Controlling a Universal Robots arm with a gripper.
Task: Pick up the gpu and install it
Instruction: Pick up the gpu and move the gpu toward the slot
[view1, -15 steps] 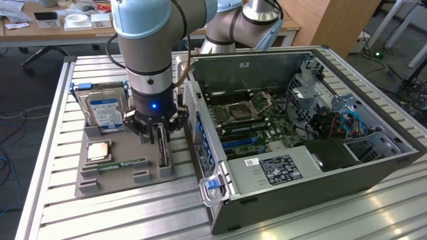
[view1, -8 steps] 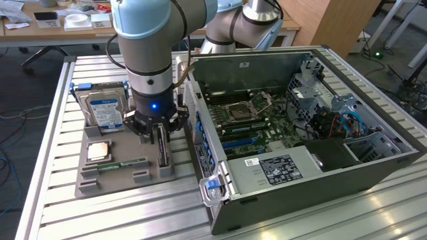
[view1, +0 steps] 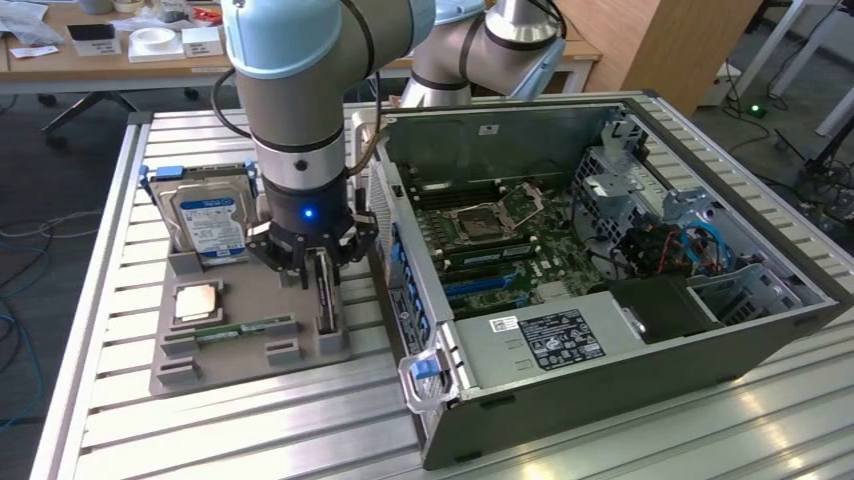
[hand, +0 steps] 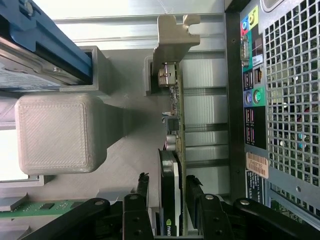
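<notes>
The gpu (view1: 323, 300) stands on edge in a slot of the grey holder tray (view1: 254, 360), on the side nearest the computer case. My gripper (view1: 318, 262) hangs straight down over it. In the wrist view the gpu (hand: 172, 140) runs lengthwise, thin, with a black cooler and its silver end bracket (hand: 176, 35) at the far end. My gripper (hand: 168, 179) is open and straddles the card. One black finger (hand: 143, 186) is on each side, with a narrow gap between each finger and the card.
The open computer case (view1: 601, 330) lies just beside the tray, its rear port panel (hand: 250, 100) close to the card. A blue-labelled hard drive (view1: 211, 222), a processor (view1: 198, 302) and a green memory stick (view1: 247, 328) share the tray. A grey tray block (hand: 60, 132) rises nearby.
</notes>
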